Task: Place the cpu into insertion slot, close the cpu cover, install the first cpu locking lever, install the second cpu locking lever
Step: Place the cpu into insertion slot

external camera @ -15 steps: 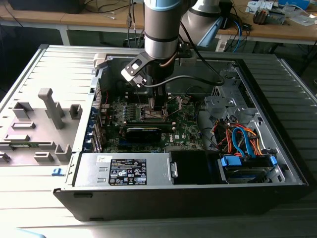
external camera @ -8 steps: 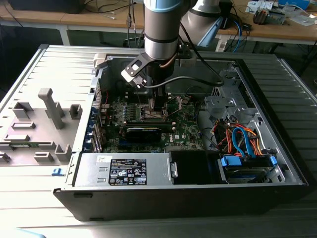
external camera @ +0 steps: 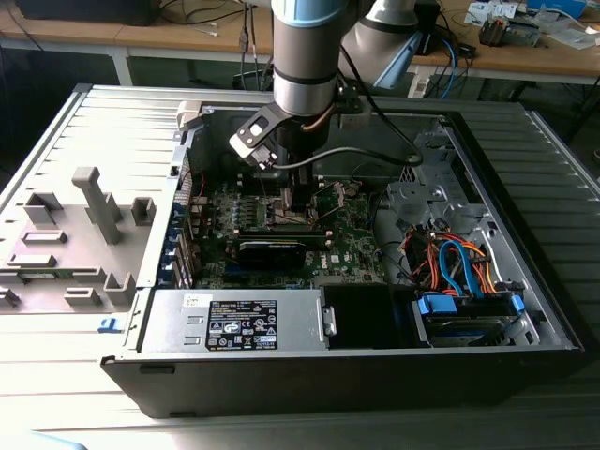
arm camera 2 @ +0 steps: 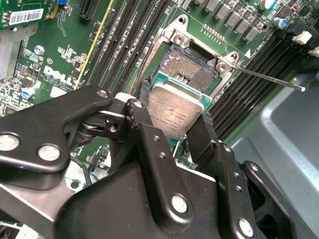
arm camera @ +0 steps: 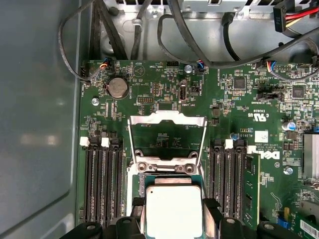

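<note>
My gripper is shut on the cpu, a flat square chip with a dull silver top, its black fingers clamping two opposite edges. The cpu hangs just over the near part of the insertion slot, whose dark centre shows on the green board; whether they touch I cannot tell. In the first wrist view the cpu sits between the fingers, and the cpu cover, a silvery frame, stands flipped open beyond it. A thin metal locking lever sticks out beside the slot. The exterior view has the gripper low inside the case.
Long black memory slots flank the socket on both sides. In the open case, a black card, a power supply and a drive bay with coloured cables surround the board. A grey fixture tray lies at the exterior view's left.
</note>
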Robot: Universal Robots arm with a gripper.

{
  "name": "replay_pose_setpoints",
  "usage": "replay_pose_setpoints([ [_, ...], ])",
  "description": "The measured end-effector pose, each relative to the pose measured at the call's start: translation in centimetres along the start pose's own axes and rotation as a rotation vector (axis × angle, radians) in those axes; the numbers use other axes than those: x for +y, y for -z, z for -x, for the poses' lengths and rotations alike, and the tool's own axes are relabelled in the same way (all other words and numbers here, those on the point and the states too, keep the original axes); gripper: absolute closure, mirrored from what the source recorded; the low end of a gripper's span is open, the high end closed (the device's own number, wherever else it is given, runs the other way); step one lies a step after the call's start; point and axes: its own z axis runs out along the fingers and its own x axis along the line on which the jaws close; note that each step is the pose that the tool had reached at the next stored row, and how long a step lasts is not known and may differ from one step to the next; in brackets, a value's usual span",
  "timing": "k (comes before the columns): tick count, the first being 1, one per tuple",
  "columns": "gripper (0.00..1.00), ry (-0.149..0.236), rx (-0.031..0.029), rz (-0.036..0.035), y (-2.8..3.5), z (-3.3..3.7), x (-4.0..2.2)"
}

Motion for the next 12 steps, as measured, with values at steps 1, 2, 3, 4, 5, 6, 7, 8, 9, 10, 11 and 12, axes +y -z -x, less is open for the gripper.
replay_pose_setpoints([
  [1,0.45,0.000,0.0000,0.0000,-0.06,0.00,-0.01],
  [2,0.45,0.000,-0.0010,-0.0001,-0.13,-0.03,-0.02],
  [3,0.45,0.000,-0.0017,-0.0001,-0.20,-0.05,-0.02],
  [4,0.45,0.000,-0.0023,0.0000,-0.29,-0.07,-0.02],
  [5,0.45,0.000,-0.0070,-0.0003,-0.41,-0.17,-0.04],
  [6,0.45,0.000,-0.0102,-0.0002,-0.55,-0.33,-0.09],
  [7,0.45,0.000,-0.0129,-0.0004,-0.67,-0.43,-0.18],
  [8,0.45,0.000,-0.0140,-0.0004,-0.75,-0.45,-0.31],
  [9,0.45,0.000,-0.0147,-0.0005,-0.84,-0.47,-0.42],
  [10,0.45,0.000,-0.0147,-0.0005,-0.90,-0.47,-0.46],
  [11,0.45,0.000,-0.0149,-0.0005,-0.99,-0.47,-0.48],
  [12,0.45,0.000,-0.0147,-0.0004,-1.11,-0.47,-0.48],
])
